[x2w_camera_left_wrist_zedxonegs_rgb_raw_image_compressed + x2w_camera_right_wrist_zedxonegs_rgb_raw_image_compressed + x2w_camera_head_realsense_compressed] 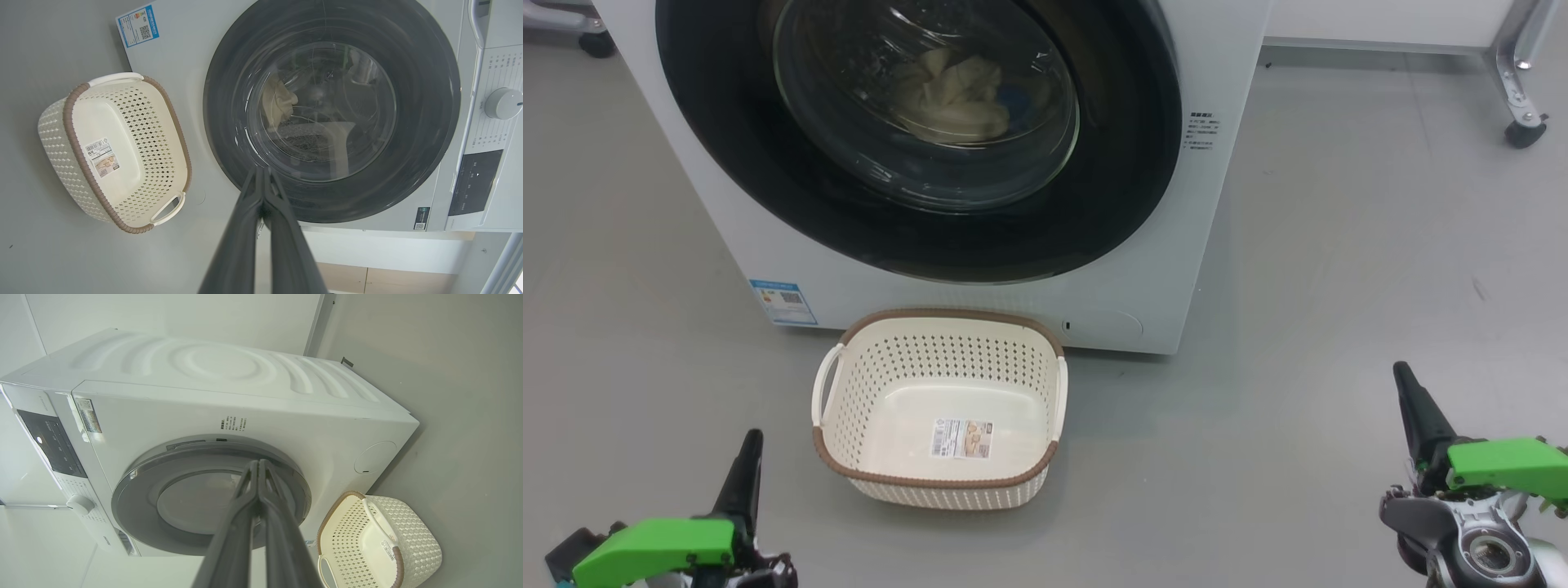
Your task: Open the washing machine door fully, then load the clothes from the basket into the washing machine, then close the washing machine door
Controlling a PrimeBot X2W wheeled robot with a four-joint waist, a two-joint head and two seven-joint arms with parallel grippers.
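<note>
The stiff, glossy washing machine door (923, 131) is judged best taken at its rim. Left gripper (261, 171) and right gripper (258, 463) are pinched together, empty

You are in what looks like a test room or lab rather than a home laundry. A white washing machine (1168, 286) stands alone on a smooth, plain grey floor (1339, 245). A blue-bordered label (783, 302) with a QR code is stuck low on its front. Behind it on the right, a white bench stands on a silver metal leg (1515, 57) ending in a black caster wheel (1525, 132). Another dark caster (596, 42) sits at the far left. The right wrist view shows plain white walls (163, 314) behind the machine. A cream basket (939, 482) on the floor has a shop sticker (962, 438) inside.
</note>
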